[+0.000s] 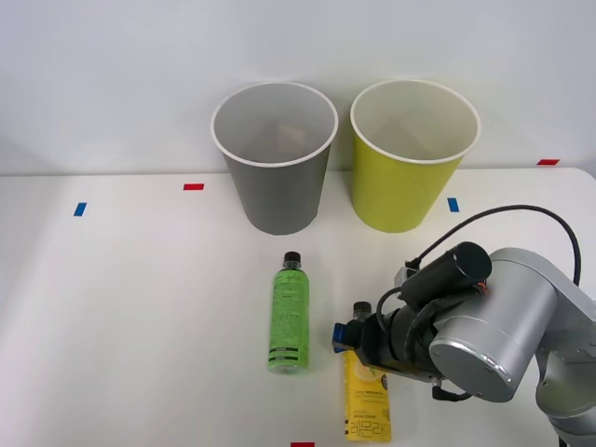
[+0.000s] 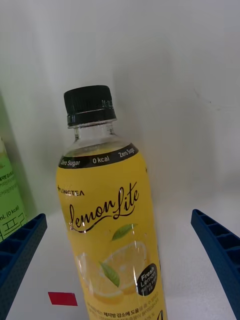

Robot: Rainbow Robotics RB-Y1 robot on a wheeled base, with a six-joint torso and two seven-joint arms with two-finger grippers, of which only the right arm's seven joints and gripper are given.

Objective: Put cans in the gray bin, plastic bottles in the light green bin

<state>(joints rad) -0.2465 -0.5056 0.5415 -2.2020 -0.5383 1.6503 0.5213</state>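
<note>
Right gripper (image 1: 346, 337) spread wide, straddling the yellow bottle (image 1: 368, 410), which lies flat on the white table (image 1: 140, 307); blue fingers (image 2: 20, 250) either side, not touching as far as the wrist view shows. Green bottle (image 1: 290, 317) lies just beside it to the left, cap toward the bins. Gray bin (image 1: 277, 177) and light green bin (image 1: 405, 172) stand upright side by side at the back of the table, the gray one close to the green bottle's cap.

Bright even light, soft shadows, sharp focus
</note>
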